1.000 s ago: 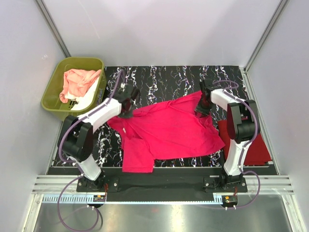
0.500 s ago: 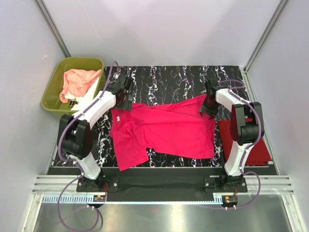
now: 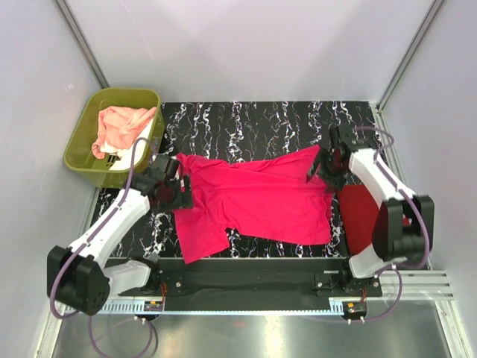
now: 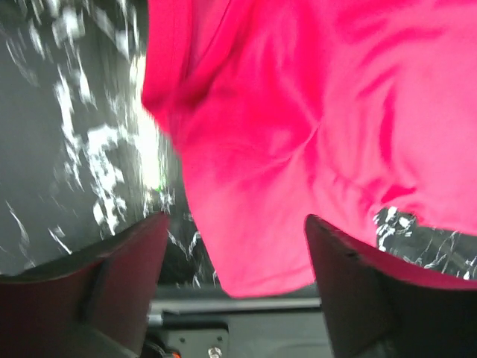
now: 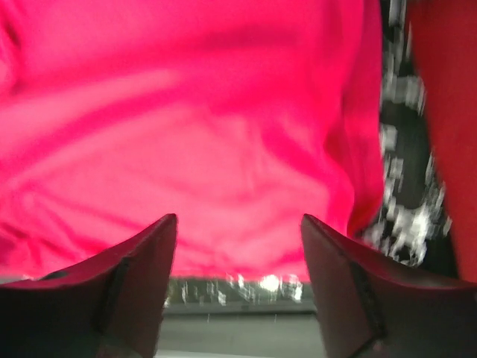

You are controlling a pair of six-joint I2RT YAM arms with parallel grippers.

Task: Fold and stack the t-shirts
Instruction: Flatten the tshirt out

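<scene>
A hot pink t-shirt [image 3: 253,198] lies spread on the black marbled table [image 3: 246,123], also filling the left wrist view [image 4: 313,134] and the right wrist view [image 5: 186,127]. My left gripper [image 3: 170,192] hovers at the shirt's left edge, open with nothing between its fingers [image 4: 112,276]. At the shirt's upper right corner my right gripper [image 3: 328,168] is open and empty, fingers [image 5: 127,276] apart. A darker red t-shirt [image 3: 365,216] lies folded at the right, partly under the right arm. A peach-pink t-shirt [image 3: 123,123] and a white t-shirt [image 3: 133,158] sit in the olive tub.
The olive-green tub [image 3: 82,145] stands off the table's back left corner. A black rail [image 3: 246,280] runs along the table's near edge by the arm bases. Grey walls close in on three sides.
Both grippers let go of the pink shirt, which dropped flat on the table. The left arm drew back toward the near left; the right arm swung outward to the right.
</scene>
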